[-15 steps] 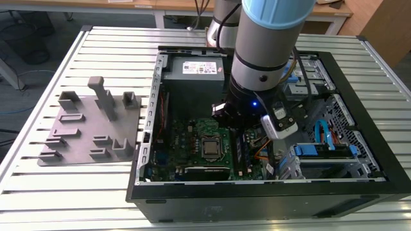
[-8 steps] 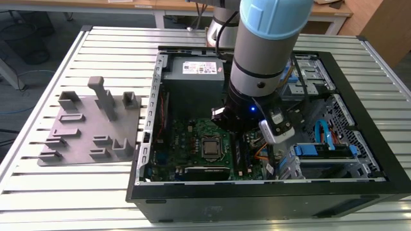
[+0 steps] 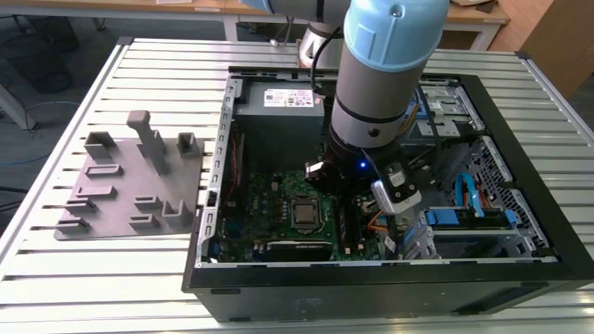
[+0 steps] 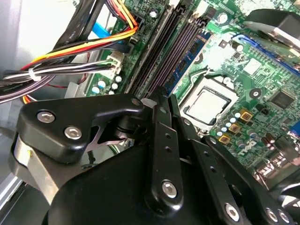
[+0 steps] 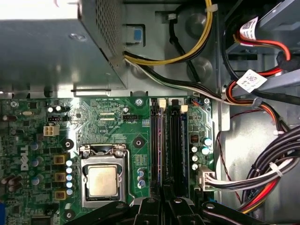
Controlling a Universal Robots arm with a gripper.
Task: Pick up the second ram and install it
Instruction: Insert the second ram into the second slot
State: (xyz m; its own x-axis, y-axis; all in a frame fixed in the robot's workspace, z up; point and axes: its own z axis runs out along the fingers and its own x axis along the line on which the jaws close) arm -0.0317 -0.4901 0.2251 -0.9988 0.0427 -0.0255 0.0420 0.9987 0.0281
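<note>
Nearest the lens in the second wrist view: the gripper (image 4: 159, 99), black linkage bulking across the foreground. Hangs low inside the open computer case (image 3: 483, 271), tips down at the near end of the memory slots. Cannot tell whether clamped or loose; the contact itself hidden behind its own metal.

Directly ahead of the tips: the second ram (image 4: 190, 54), dark with bluish label patches. Stands on edge in the slot nearest the processor socket (image 4: 206, 103), apparently already in the slot, though how fully seated is not clear. Long axis straight away from the gripper, in line with it, parallel to the empty black slot rails (image 4: 154, 51) just beside it. Same line-up in the first wrist view: gripper (image 5: 164, 206) at one end, second ram (image 5: 156, 140) stretching off toward the far edge of the green motherboard (image 5: 108, 117).

Little room either side. Socket on one flank; on the other, just beyond the rails, a bundle of coloured cables (image 4: 70, 61) near the board's edge.

Further off, the grey power supply box (image 5: 51, 51) past the board's far edge.

Beyond the case, the slatted desk (image 3: 93, 278), with a grey fixture plate (image 3: 130, 188) well apart toward the exterior view's left edge.
</note>
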